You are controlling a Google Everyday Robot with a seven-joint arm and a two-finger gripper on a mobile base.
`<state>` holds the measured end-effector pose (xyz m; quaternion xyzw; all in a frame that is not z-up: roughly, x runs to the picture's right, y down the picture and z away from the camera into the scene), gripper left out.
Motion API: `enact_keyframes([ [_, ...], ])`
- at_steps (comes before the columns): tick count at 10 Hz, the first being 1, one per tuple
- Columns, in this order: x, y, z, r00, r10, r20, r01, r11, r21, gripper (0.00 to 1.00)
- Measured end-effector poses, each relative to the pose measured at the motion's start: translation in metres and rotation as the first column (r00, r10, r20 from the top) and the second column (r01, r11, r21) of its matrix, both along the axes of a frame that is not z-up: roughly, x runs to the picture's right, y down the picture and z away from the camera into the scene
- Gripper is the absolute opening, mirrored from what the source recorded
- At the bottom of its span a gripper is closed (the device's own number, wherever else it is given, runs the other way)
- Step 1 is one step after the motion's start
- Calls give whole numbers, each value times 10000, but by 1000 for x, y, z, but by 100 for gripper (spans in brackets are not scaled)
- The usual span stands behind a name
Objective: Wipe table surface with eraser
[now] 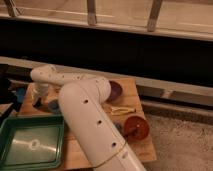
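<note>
Where the table surface (129, 95) nears its left edge, the gripper (39, 99) hangs.

Green tray (15, 146), purple bowl (116, 90), reddish dish (136, 128)

Dim, warm light, brightest beyond the railing (92, 12) up top. Soft glare on green tray (50, 142); claw (39, 100) shaded at left end of tabletop (131, 97).

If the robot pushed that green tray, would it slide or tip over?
Probably slide: the green tray looks wide, shallow and flat on the table surface, so tipping seems unlikely. It looks like thin plastic, so likely light and slightly bendy. The gripper sits near the table's left end in this view, beyond the tray.
</note>
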<state>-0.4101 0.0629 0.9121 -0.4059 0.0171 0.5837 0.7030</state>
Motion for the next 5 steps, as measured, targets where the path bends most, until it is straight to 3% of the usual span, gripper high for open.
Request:
enact_keyframes([
  [3,6,1,-17,9999,40,-104,-38,9998,182,10],
  [5,27,5,-23,9989,405,-238,-401,9990,174,10],
])
